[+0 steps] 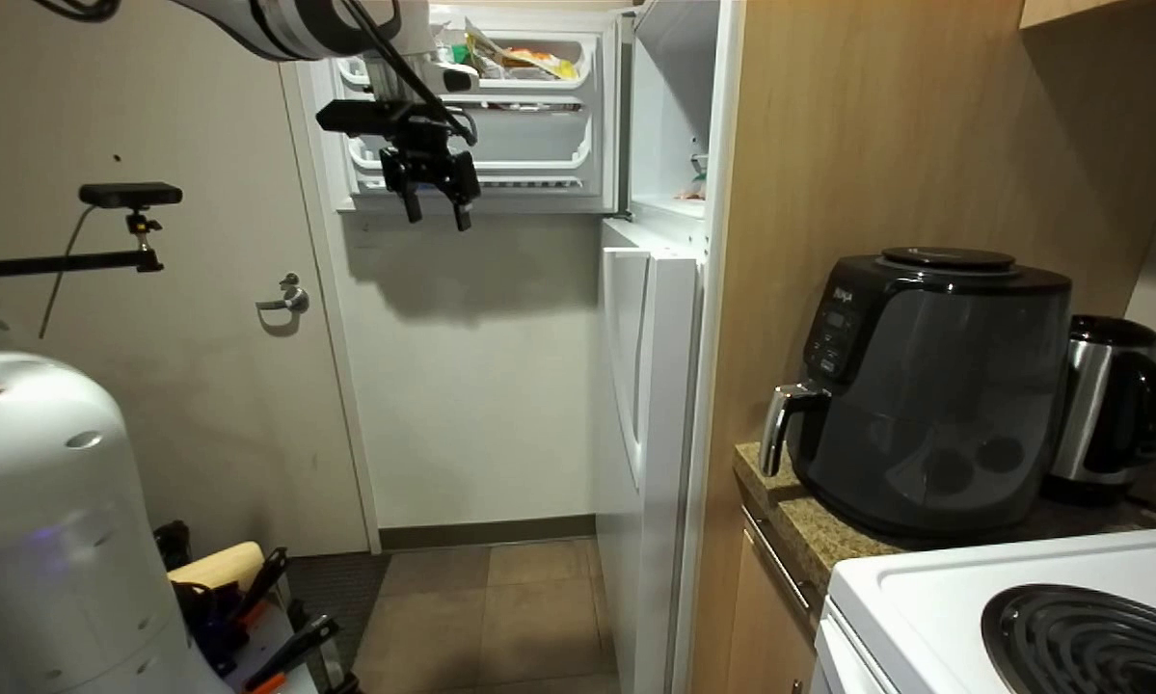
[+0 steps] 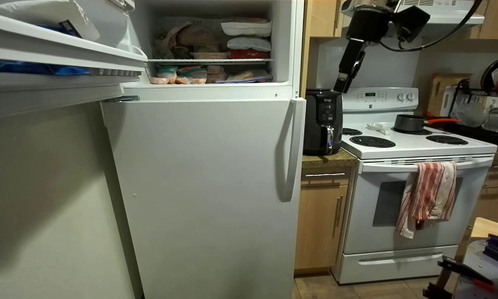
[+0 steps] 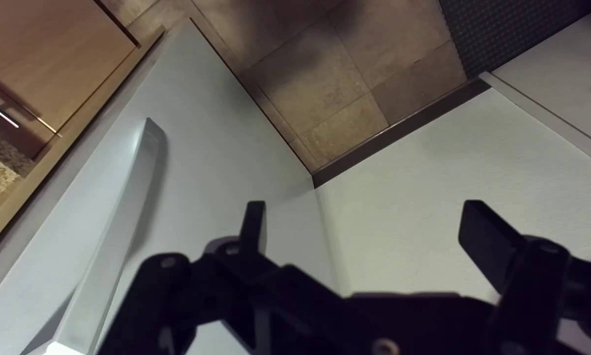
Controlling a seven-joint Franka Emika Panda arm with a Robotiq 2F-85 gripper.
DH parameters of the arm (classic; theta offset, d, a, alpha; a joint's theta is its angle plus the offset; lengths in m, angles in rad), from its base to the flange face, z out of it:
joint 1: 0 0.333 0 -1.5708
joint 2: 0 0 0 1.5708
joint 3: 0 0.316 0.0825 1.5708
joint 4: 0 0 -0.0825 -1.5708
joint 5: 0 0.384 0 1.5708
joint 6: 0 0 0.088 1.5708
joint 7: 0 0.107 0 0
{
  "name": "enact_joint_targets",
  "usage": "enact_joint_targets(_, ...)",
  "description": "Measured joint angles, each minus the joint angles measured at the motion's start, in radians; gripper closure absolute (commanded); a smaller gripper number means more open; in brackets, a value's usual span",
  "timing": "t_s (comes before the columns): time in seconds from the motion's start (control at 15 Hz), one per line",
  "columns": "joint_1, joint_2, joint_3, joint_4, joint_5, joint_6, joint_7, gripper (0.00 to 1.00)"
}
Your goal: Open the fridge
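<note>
Fridge (image 2: 209, 166), just beyond one end of the counter (image 2: 327, 161): upper door (image 1: 529, 135) stands wide; lower door (image 2: 207, 199) looks closed, partly out of frame. Judged done if upper suffices; lower pending otherwise. Jaws well parted, holding nothing.

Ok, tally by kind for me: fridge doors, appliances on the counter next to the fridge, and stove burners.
Fridge doors: 2 (upper open, lower shut)
Air fryer: 1
Kettle: 1
Stove burners: 4 (one under the pot)
Total: 8
</note>
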Motion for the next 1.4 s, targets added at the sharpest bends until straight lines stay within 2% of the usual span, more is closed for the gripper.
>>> enact_joint_targets(0.87,-0.019,0.024,-0.009,-0.033,-0.014,0.001,0.000,0.00)
enact_joint_targets(1.4,-0.070,0.086,-0.035,-0.075,-0.158,0.048,-0.001,0.00)
